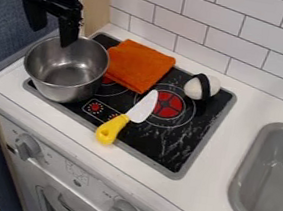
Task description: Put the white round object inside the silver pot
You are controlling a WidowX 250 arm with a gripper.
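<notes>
The gripper hangs at the upper left, over the back rim of the silver pot, its two fingers spread apart with nothing between them. On the left part of the black stove stands the silver pot, upright and empty inside. The white round object, wrapped by a black band, rests at the stove's back right corner, well to the right of the gripper and pot.
An orange cloth lies beside the pot at the stove's back. A knife with a yellow handle lies across the stove in front of the cloth. Tiled wall stands behind; a grey sink is at the right.
</notes>
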